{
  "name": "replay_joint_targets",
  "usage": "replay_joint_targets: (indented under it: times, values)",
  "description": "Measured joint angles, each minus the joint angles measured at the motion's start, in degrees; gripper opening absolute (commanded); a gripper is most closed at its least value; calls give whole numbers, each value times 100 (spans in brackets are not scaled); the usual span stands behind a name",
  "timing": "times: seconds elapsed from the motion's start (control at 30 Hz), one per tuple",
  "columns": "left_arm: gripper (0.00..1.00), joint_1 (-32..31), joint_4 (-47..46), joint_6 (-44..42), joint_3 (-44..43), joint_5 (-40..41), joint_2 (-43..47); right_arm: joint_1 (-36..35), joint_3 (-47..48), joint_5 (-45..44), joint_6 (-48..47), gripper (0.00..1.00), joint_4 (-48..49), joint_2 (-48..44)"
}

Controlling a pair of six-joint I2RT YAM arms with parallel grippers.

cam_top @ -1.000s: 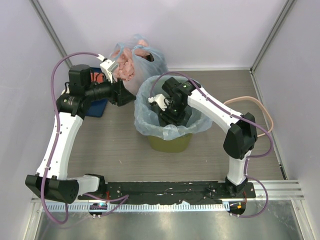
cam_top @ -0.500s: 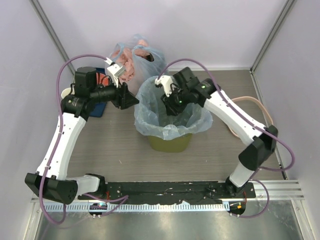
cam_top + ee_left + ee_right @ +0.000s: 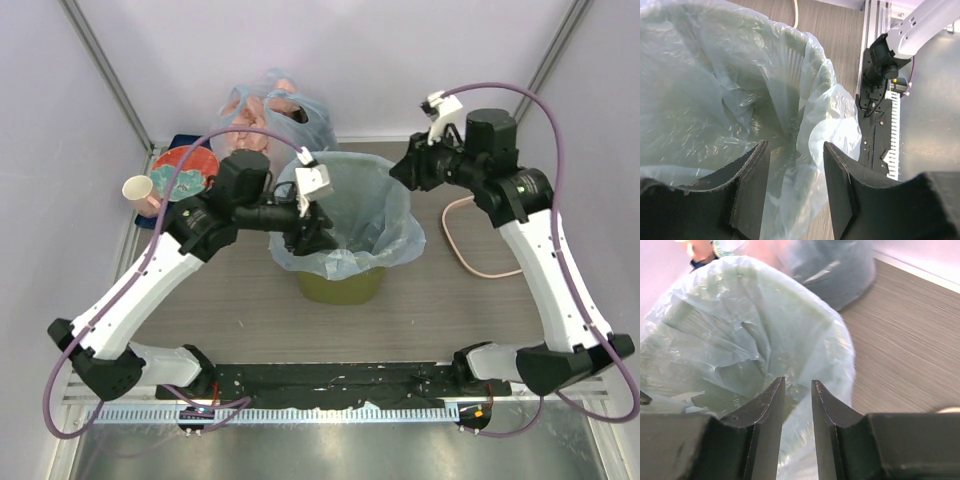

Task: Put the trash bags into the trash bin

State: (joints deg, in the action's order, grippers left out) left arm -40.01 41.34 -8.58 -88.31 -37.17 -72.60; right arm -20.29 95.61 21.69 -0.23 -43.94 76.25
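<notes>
The olive-green trash bin (image 3: 340,288) stands mid-table, lined with the light-blue trash bag (image 3: 385,232), whose mouth is folded out over the rim. My left gripper (image 3: 315,238) hangs over the bin's left rim. In the left wrist view it (image 3: 795,167) is open, with the bag's (image 3: 715,90) draped edge lying between the fingers (image 3: 752,185). My right gripper (image 3: 402,172) sits just outside the bin's back right rim. Its jaws (image 3: 797,392) stand narrowly open, and the bag (image 3: 740,325) shows beyond the gap, not pinched.
A knotted blue bag with pink lumps (image 3: 265,110) rests against the back wall behind the bin. A red plate (image 3: 185,170) and a paper cup (image 3: 137,190) lie at the back left. A beige cable loop (image 3: 470,245) lies right of the bin.
My right gripper has come up out of the bin and drawn back to the right. My left gripper has swung from behind the bin's left side to over its left rim.
</notes>
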Motion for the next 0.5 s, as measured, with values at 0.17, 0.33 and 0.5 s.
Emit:
replay_joint_targets:
  times: [0.17, 0.33, 0.5]
  values:
    - [50, -737, -55, 20, -170, 643, -531, 345, -243, -267, 66, 36, -96, -592]
    - [50, -1169, -35, 0, -162, 1021, -761, 461, -382, -579, 111, 40, -302, -1032]
    - [40, -1307, -44, -146, -15, 1281, -758, 654, -411, -835, 168, 42, -629, -1082]
